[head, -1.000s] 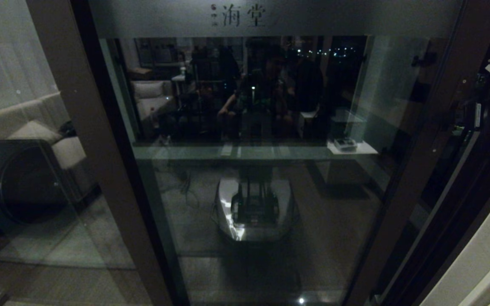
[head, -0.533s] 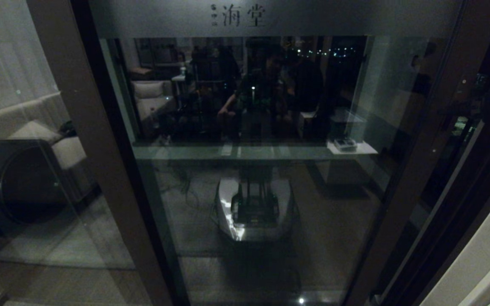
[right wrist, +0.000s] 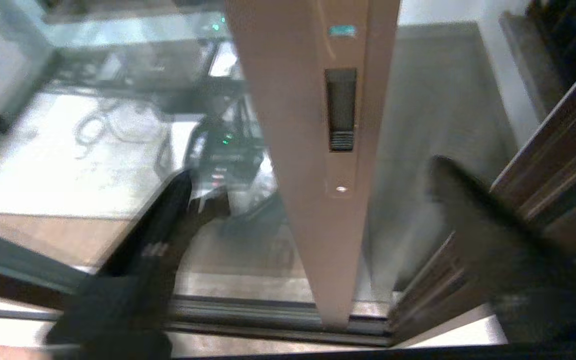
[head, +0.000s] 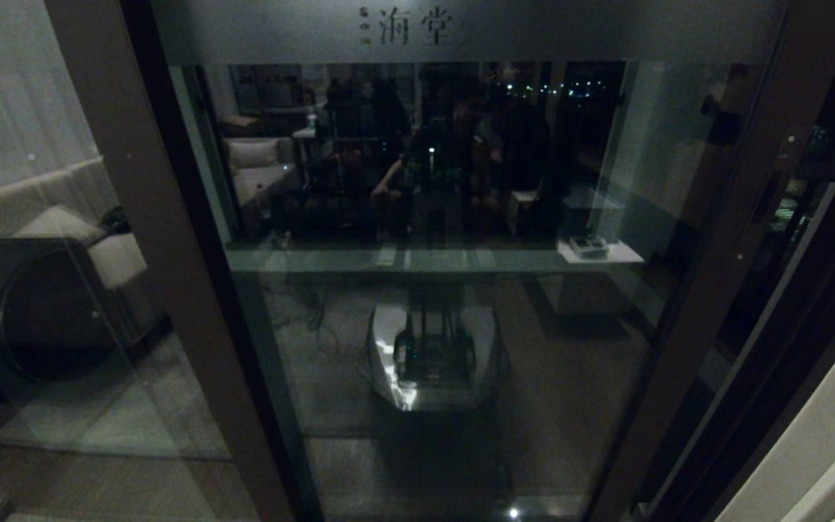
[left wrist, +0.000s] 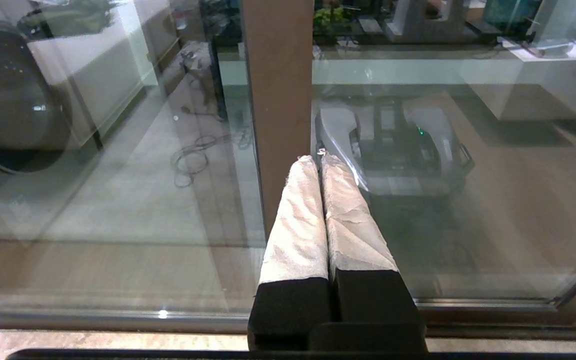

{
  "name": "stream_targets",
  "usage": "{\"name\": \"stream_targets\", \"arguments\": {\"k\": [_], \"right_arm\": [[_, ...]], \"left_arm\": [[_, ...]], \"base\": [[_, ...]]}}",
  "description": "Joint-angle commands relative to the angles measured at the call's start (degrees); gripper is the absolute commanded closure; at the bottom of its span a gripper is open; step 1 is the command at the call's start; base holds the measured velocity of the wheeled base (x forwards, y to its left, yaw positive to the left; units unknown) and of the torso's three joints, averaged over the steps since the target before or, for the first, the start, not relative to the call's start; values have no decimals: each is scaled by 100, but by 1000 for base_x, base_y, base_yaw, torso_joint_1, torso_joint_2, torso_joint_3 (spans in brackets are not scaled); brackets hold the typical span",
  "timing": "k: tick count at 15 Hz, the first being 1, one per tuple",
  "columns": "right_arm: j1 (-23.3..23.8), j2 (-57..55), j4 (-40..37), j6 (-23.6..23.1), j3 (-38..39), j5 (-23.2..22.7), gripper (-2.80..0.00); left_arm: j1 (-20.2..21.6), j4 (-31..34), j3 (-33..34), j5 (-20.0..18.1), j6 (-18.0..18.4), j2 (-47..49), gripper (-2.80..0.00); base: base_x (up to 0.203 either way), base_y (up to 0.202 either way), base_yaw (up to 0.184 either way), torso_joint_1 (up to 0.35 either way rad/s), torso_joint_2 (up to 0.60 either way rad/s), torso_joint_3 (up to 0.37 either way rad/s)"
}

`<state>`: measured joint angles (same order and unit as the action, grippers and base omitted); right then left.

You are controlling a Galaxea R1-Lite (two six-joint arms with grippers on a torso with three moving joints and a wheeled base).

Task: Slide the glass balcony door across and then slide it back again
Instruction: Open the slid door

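The glass balcony door (right wrist: pixel 318 175) fills my view, my right end effector (right wrist: pixel 308 220) spread wide around its stile, my left end effector (left wrist: pixel 320 160) closed, empty.

Floor (left wrist: pixel 118 210): pale, seen through glass. Loose cable (left wrist: pixel 198 155) coiled on it. Door track (right wrist: pixel 248 320) along near edge, door (right wrist: pixel 313 150) standing in it.

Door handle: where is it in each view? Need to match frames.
Head: handle on the right stile, dim.
Left wrist: not in it; shut left gripper points at another brown stile.
Right wrist: handle upper centre, between the open right gripper's fingers.
Shared landmark: robot base reflection.
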<state>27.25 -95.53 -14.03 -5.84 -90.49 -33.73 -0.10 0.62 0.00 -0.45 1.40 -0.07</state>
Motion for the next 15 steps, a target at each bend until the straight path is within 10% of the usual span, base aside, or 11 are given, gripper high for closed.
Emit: {"name": "stream_targets", "arguments": {"k": [1, 15], "right_arm": [[268, 231, -12, 1, 23, -211, 0], [-79, -1768, 559, 133, -1420, 1035, 0]], "left_arm": [[1, -1, 0, 2, 0, -1, 0], [1, -1, 0, 2, 0, -1, 0]], "base": [[0, 0, 0, 0, 0, 0], [0, 0, 0, 0, 0, 0]]}}
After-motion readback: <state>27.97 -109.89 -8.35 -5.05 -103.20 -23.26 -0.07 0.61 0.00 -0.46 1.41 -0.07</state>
